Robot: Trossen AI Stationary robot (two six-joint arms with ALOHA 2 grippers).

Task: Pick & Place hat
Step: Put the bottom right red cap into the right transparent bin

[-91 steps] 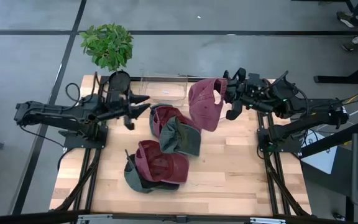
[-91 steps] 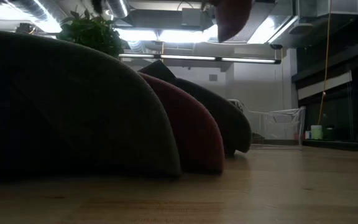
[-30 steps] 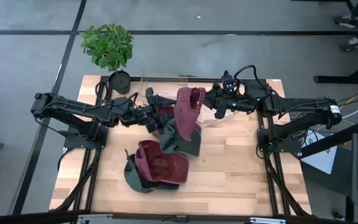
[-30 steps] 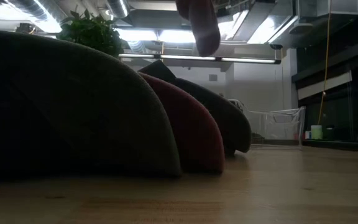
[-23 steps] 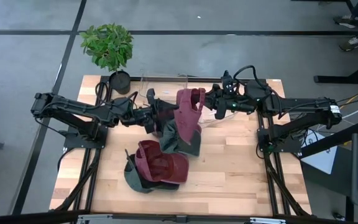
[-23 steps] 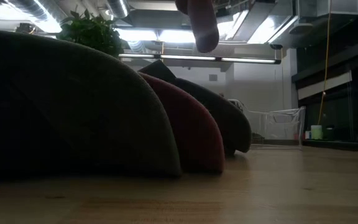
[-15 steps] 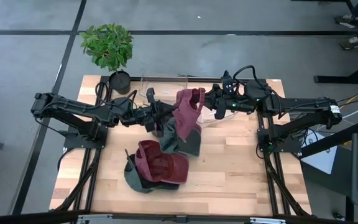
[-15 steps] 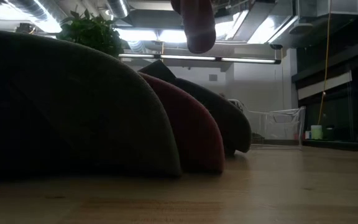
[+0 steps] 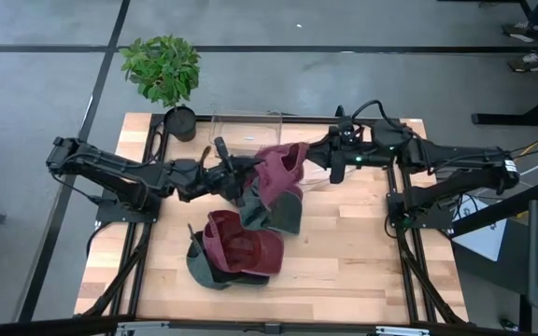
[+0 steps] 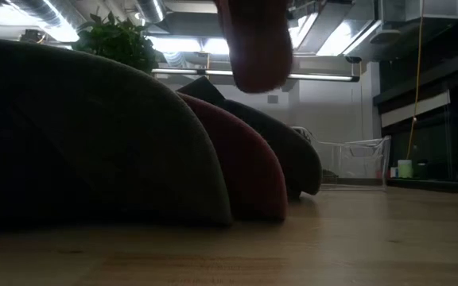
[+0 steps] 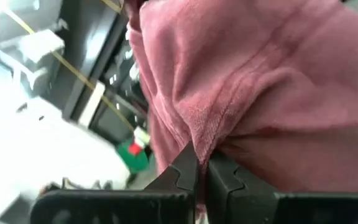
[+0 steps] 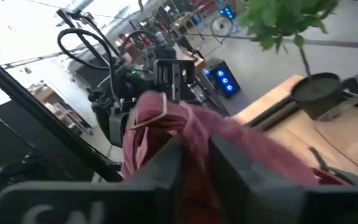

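Handover midair above counter (image 9: 344, 243): left claw (image 11: 199, 167) clenched on maroon hat (image 9: 278, 173) w/ right claw (image 9: 323, 154) at its far edge, grip unclear, so best it released only once left's hold proved firm.

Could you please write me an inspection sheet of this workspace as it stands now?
Surface: wooden table, bare on its right side.
Job's things: red hat held up between both arms; more hats piled mid-table.
Clutter: clear bin at the back edge.
Grippers: left gripper shut on the red hat's fabric; right gripper at the hat's other end, fabric between its fingers.
Cables: black cable looped over the right arm.
Surroundings: potted plant at the back left corner; grey floor.
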